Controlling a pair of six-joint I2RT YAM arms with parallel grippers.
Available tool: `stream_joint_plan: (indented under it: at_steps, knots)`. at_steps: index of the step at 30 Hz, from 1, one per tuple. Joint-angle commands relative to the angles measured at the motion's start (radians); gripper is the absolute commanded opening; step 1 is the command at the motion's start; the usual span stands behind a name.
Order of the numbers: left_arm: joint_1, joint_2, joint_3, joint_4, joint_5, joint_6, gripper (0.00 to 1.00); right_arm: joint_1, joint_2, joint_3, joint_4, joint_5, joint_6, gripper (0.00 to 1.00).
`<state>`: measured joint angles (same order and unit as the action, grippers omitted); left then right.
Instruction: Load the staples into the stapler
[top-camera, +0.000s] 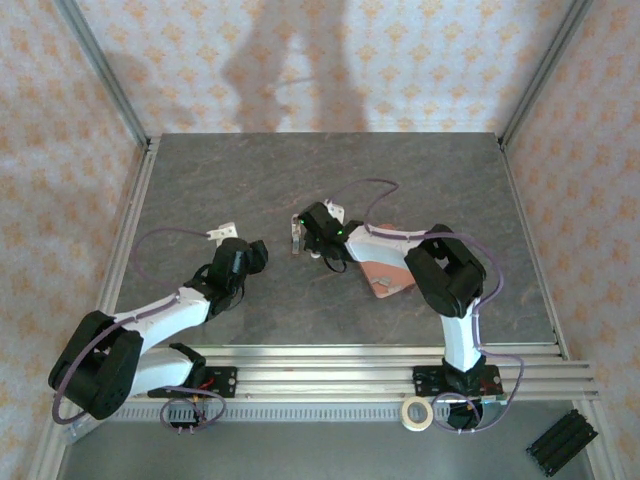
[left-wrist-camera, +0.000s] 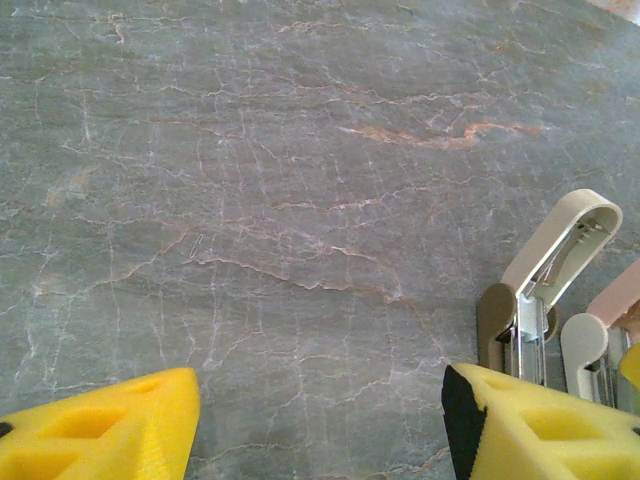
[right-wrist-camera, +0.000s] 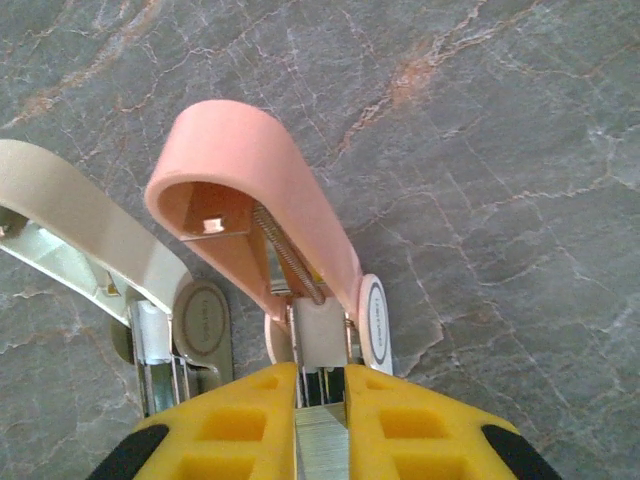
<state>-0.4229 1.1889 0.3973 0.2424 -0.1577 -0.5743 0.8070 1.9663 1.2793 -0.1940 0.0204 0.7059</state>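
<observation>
Stapler (right-wrist-camera: 262, 190), tiny, pale pink and beige-white plastic with silvery channel, hinged open: centre of the right wrist frame, on grey marbled counter (right-wrist-camera: 520, 200). Judged light, rigid, prone to skid; steady it by the base. Grey metal staple strip (right-wrist-camera: 320, 445): brittle, pinched in the closed right claw (right-wrist-camera: 320, 385). Left claw (left-wrist-camera: 322, 392): wide, empty, stapler at lower right of its frame.
</observation>
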Motion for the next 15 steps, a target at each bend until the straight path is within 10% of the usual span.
stream_joint_plan:
  at_steps: [1, 15]
  knots:
    - [0.008, -0.023, -0.006, -0.015, -0.011, 0.010, 0.66, 0.010, -0.034, -0.001, -0.070, 0.072, -0.011, 0.17]
    - [0.008, -0.032, -0.005, -0.021, -0.010, 0.007, 0.66, 0.015, -0.087, 0.017, -0.055, 0.096, -0.059, 0.17]
